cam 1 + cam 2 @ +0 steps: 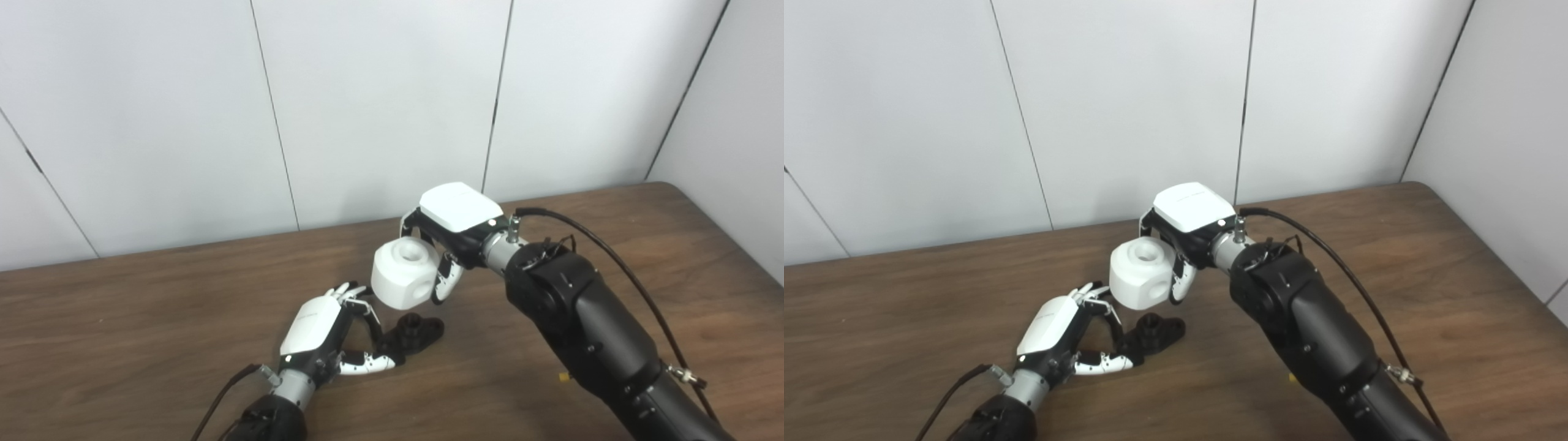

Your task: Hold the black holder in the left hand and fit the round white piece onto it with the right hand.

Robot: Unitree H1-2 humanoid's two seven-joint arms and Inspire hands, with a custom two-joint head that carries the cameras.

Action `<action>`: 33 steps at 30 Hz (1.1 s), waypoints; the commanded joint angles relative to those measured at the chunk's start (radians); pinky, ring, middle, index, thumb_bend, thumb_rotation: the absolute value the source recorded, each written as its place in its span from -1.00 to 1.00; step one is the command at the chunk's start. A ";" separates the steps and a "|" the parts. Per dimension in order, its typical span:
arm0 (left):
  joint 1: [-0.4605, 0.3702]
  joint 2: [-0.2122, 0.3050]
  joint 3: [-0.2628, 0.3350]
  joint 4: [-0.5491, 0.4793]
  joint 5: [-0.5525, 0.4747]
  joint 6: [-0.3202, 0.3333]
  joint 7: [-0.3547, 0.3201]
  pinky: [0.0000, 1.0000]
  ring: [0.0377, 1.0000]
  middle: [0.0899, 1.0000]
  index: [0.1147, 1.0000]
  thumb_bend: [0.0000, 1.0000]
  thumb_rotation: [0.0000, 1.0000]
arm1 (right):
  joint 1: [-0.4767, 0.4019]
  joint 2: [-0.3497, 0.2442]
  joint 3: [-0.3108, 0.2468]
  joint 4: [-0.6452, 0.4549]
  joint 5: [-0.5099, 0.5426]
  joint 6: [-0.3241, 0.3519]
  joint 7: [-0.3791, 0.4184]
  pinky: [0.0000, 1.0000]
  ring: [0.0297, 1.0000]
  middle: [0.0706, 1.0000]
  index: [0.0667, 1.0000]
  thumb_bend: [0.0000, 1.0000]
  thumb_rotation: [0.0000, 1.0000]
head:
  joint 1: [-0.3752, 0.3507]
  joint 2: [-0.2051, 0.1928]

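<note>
My left hand (318, 334) sits lower centre-left of frame, low on the table (122, 343), fingers at the left end of the holder (415, 332), which lies on the table just right of it. My right hand (456, 223) is above & right, mid-frame, gripping the round piece (404, 272) on its right side. Piece hangs above the holder, not touching. Wall (367, 92) behind, across top of frame.

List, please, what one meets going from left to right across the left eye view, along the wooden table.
Left hand with white back → small black plastic holder → right hand with white back → thick black right forearm.
</note>
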 commanded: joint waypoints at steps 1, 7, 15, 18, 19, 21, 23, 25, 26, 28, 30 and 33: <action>0.040 0.000 -0.037 0.064 0.010 0.015 -0.066 0.90 0.92 0.73 -0.18 0.04 -0.92 | -0.041 -0.022 -0.023 -0.040 -0.005 -0.007 -0.014 -0.84 -0.75 -0.14 -0.12 0.07 -1.00 | -0.001 0.001; 0.037 0.000 -0.036 0.067 0.009 0.016 -0.070 0.91 0.92 0.74 -0.18 0.04 -0.92 | -0.034 -0.028 -0.026 -0.064 -0.007 -0.014 -0.008 -0.84 -0.76 -0.14 -0.12 0.07 -1.00 | -0.002 0.001; 0.033 0.005 -0.041 0.064 0.015 0.015 -0.075 0.91 0.93 0.74 -0.18 0.04 -0.92 | -0.015 -0.021 -0.021 -0.089 -0.014 -0.007 0.018 -0.79 -0.70 -0.14 -0.12 0.07 -1.00 | -0.003 0.004; 0.035 0.006 -0.039 0.059 0.011 0.017 -0.076 0.90 0.92 0.74 -0.18 0.04 -0.92 | -0.005 -0.020 -0.021 -0.089 -0.016 -0.011 0.014 -0.79 -0.70 -0.14 -0.12 0.07 -1.00 | -0.003 0.006; 0.035 0.006 -0.038 0.060 0.011 0.015 -0.075 0.90 0.92 0.74 -0.18 0.04 -0.92 | -0.002 -0.020 -0.019 -0.087 -0.019 -0.013 0.013 -0.78 -0.69 -0.14 -0.12 0.07 -1.00 | -0.003 0.006; 0.036 0.005 -0.036 0.056 0.007 0.019 -0.077 0.90 0.93 0.74 -0.18 0.04 -0.92 | 0.001 -0.020 -0.016 -0.086 -0.028 -0.013 0.015 -0.78 -0.69 -0.14 -0.12 0.07 -1.00 | -0.001 0.008; 0.037 0.004 -0.036 0.052 0.005 0.024 -0.083 0.91 0.93 0.74 -0.18 0.04 -0.92 | 0.004 -0.020 -0.014 -0.085 -0.033 -0.016 0.015 -0.79 -0.69 -0.14 -0.12 0.07 -1.00 | 0.000 0.009; 0.036 0.005 -0.038 0.051 0.007 0.025 -0.085 0.91 0.93 0.75 -0.18 0.04 -0.92 | 0.007 -0.018 -0.014 -0.085 -0.031 -0.015 0.017 -0.77 -0.68 -0.14 -0.12 0.06 -1.00 | 0.000 0.009; 0.037 0.005 -0.038 0.051 0.007 0.021 -0.082 0.90 0.93 0.74 -0.18 0.04 -0.92 | 0.009 -0.017 -0.014 -0.086 -0.028 -0.014 0.016 -0.78 -0.68 -0.14 -0.12 0.07 -1.00 | 0.000 0.010; 0.038 0.005 -0.038 0.051 0.007 0.015 -0.077 0.89 0.92 0.74 -0.18 0.04 -0.92 | 0.013 -0.014 -0.017 -0.086 -0.019 -0.012 0.016 -0.79 -0.70 -0.14 -0.12 0.07 -1.00 | 0.002 0.013; 0.042 0.005 -0.038 0.044 0.008 0.020 -0.077 0.90 0.92 0.73 -0.18 0.04 -0.92 | 0.017 -0.013 -0.019 -0.085 -0.012 -0.013 0.013 -0.79 -0.70 -0.14 -0.12 0.07 -1.00 | 0.004 0.015; 0.047 0.005 -0.038 0.035 0.009 0.027 -0.081 0.90 0.92 0.74 -0.18 0.04 -0.92 | 0.020 -0.010 -0.017 -0.088 -0.013 -0.012 0.018 -0.79 -0.71 -0.14 -0.12 0.07 -1.00 | 0.008 0.020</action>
